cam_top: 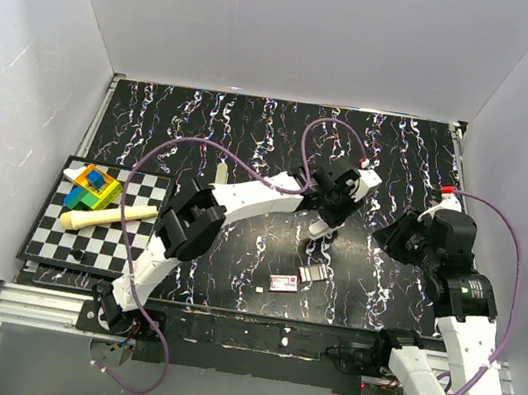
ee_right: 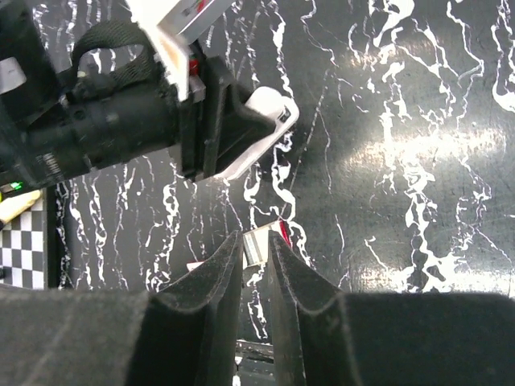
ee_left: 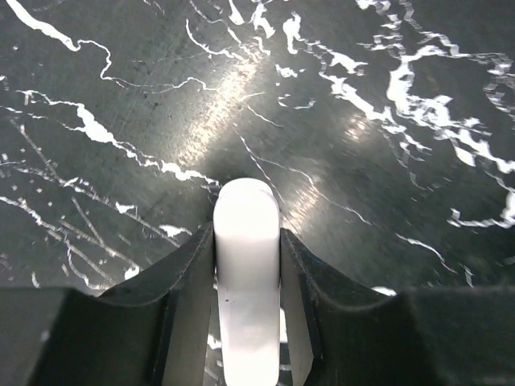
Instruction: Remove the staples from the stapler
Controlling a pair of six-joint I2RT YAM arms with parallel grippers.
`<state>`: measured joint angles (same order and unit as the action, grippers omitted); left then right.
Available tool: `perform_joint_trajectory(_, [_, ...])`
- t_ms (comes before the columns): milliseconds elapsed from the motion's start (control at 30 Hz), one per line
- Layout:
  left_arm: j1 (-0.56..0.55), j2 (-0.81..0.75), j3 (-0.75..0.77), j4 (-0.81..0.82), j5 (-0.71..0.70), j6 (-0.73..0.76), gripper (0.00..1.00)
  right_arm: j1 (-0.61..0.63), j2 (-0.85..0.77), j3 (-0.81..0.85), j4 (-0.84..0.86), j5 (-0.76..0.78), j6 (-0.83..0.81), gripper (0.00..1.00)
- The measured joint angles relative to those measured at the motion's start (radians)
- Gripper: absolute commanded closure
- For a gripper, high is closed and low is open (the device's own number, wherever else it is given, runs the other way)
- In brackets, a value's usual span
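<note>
The white stapler [ee_left: 246, 273] is clamped between the fingers of my left gripper [ee_left: 246, 233], its rounded end pointing out over the black marbled mat. From above, the left gripper [cam_top: 333, 207] holds the stapler [cam_top: 320, 229] near the mat's middle. The right wrist view has the stapler [ee_right: 269, 112] raised in the left gripper [ee_right: 241, 121]. My right gripper [ee_right: 255, 241] hovers to the right with a narrow gap between its jaws and nothing in it. Below it lies a small white and red staple box [ee_right: 268, 240]. The right gripper [cam_top: 394, 238] stays apart from the stapler. Some staples are visible.
A small box and some staples lie on the mat [cam_top: 256, 125] in front of the stapler. A checkerboard [cam_top: 45, 232] at the left carries coloured blocks [cam_top: 93, 189] and a cream stick [cam_top: 107, 217]. White walls enclose the back and sides.
</note>
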<state>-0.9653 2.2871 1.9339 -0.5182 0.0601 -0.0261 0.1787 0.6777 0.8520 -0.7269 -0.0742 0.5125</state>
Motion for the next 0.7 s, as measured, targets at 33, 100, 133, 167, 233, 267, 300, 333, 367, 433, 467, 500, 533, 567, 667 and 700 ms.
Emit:
perform_joint_trajectory(33, [0.0,-0.028,-0.02,0.0,0.007,0.001,1.0,0.0,0.0,0.014,-0.005,-0.007,-0.003,0.74])
perform_joint_trajectory(100, [0.0,-0.103,-0.072,0.003,0.027,0.005,1.0,0.0,0.0,0.044,-0.012,-0.023,-0.013,0.73])
perform_joint_trajectory(133, [0.0,-0.144,-0.098,0.005,0.039,0.007,1.0,0.0,0.0,0.057,-0.013,-0.033,-0.018,0.74])
perform_joint_trajectory(167, [0.0,-0.193,-0.124,0.005,0.051,0.008,1.0,0.0,0.001,0.069,-0.014,-0.044,-0.022,0.73])
perform_joint_trajectory(233, [0.0,-0.269,-0.158,0.01,0.073,0.009,1.0,0.0,0.005,0.087,-0.016,-0.078,-0.029,0.73])
perform_joint_trajectory(267, [0.0,-0.316,-0.181,0.015,0.087,0.009,1.0,0.0,0.008,0.096,-0.02,-0.101,-0.034,0.72])
perform_joint_trajectory(300, [0.0,-0.361,-0.203,0.019,0.101,0.01,1.0,0.0,0.012,0.104,-0.023,-0.126,-0.04,0.7])
perform_joint_trajectory(333, [0.0,-0.406,-0.223,0.022,0.118,0.01,1.0,0.0,0.016,0.112,-0.026,-0.154,-0.046,0.68])
perform_joint_trajectory(367, [0.0,-0.449,-0.244,0.026,0.135,0.011,1.0,0.0,0.023,0.121,-0.029,-0.18,-0.05,0.66])
perform_joint_trajectory(433, [0.0,-0.528,-0.28,0.029,0.17,0.011,1.0,0.0,0.036,0.139,-0.034,-0.23,-0.061,0.62])
perform_joint_trajectory(467, [0.0,-0.562,-0.296,0.029,0.187,0.011,1.0,0.0,0.04,0.148,-0.034,-0.254,-0.068,0.62])
perform_joint_trajectory(500, [0.0,-0.592,-0.311,0.029,0.201,0.011,1.0,0.0,0.045,0.157,-0.035,-0.278,-0.074,0.61])
perform_joint_trajectory(533, [0.0,-0.619,-0.327,0.029,0.215,0.011,1.0,0.0,0.05,0.164,-0.034,-0.296,-0.078,0.6])
perform_joint_trajectory(567, [0.0,-0.647,-0.344,0.029,0.229,0.011,1.0,0.0,0.055,0.172,-0.035,-0.319,-0.085,0.59])
perform_joint_trajectory(667, [0.0,-0.718,-0.402,0.023,0.274,0.01,1.0,0.0,0.063,0.203,-0.037,-0.396,-0.112,0.55])
perform_joint_trajectory(700, [0.0,-0.737,-0.419,0.018,0.292,0.009,1.0,0.002,0.067,0.216,-0.037,-0.425,-0.125,0.54])
